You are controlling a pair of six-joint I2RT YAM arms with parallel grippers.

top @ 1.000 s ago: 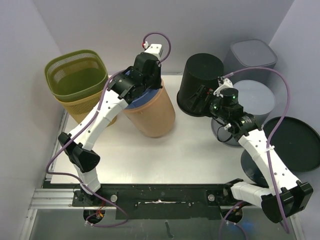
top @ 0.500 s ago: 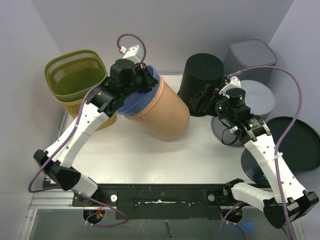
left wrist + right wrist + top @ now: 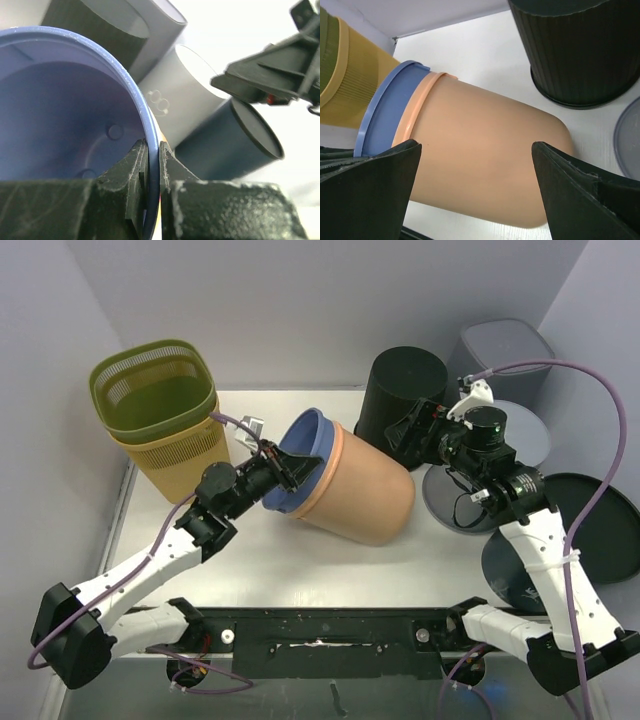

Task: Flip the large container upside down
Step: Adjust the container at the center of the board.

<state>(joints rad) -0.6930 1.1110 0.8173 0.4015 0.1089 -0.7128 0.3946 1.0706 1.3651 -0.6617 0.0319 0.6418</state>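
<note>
**Large container [image 3: 355, 490] on its side, centre of the top view.**
The long axis runs from left-centre down to the right. The mouth faces the left gripper [image 3: 285, 468], which is clamped on the blue rim [image 3: 300, 452]. The right gripper [image 3: 408, 430], jaws spread wide and holding nothing, hangs up-right of the base end, beside the black bin [image 3: 400, 385].

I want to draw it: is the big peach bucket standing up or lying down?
Lying on its side. The peach bucket points its mouth sideways, and the left gripper pinches its blue rim.
</note>
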